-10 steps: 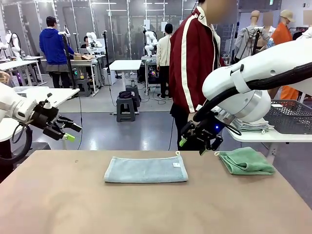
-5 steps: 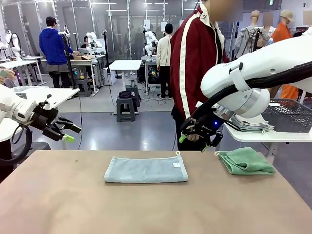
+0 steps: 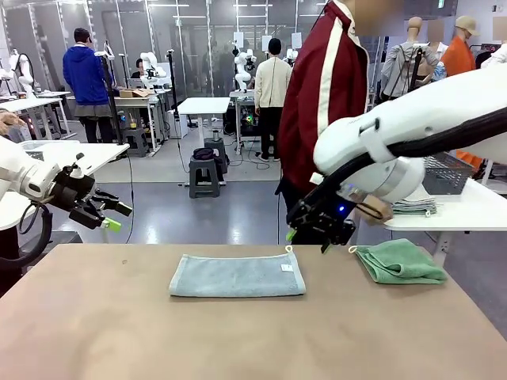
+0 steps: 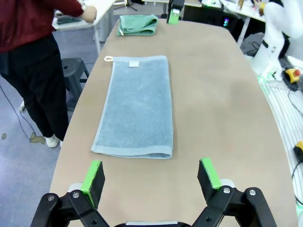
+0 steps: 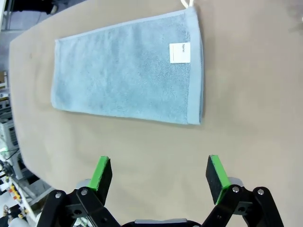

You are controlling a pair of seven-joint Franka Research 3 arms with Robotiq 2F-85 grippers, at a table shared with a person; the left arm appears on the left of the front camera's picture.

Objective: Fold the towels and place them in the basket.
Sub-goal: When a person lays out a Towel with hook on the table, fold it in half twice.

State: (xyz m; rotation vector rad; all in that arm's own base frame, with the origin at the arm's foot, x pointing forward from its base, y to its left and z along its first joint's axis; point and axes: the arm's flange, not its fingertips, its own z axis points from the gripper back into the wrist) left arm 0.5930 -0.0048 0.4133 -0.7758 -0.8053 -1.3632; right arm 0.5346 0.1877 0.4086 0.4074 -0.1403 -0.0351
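Observation:
A light grey towel [image 3: 238, 275] lies folded flat at the table's middle, its white label [image 3: 287, 267] at the right end. A mint green towel [image 3: 400, 263] sits folded at the table's right. My right gripper [image 3: 307, 241] hangs open just beyond the grey towel's right end, above the far edge. In the right wrist view the grey towel [image 5: 128, 75] lies ahead of the open right gripper [image 5: 158, 175]. My left gripper [image 3: 119, 216] is open and above the table's left end, and in its wrist view the left gripper [image 4: 150, 176] faces the grey towel [image 4: 137, 106]. The basket [image 3: 447, 174] stands on a side table at the right.
A person in a red jacket [image 3: 325, 87] stands at the far edge, with a hand [image 4: 87, 12] on the white side table [image 3: 467, 215]. A stack of folded cloths [image 3: 413, 206] lies there beside the basket. The near half of the brown table [image 3: 238, 340] is bare.
The right gripper rose slightly, then dropped and shifted left. The person turned toward the side table, and the basket there shifted away. The left arm held still.

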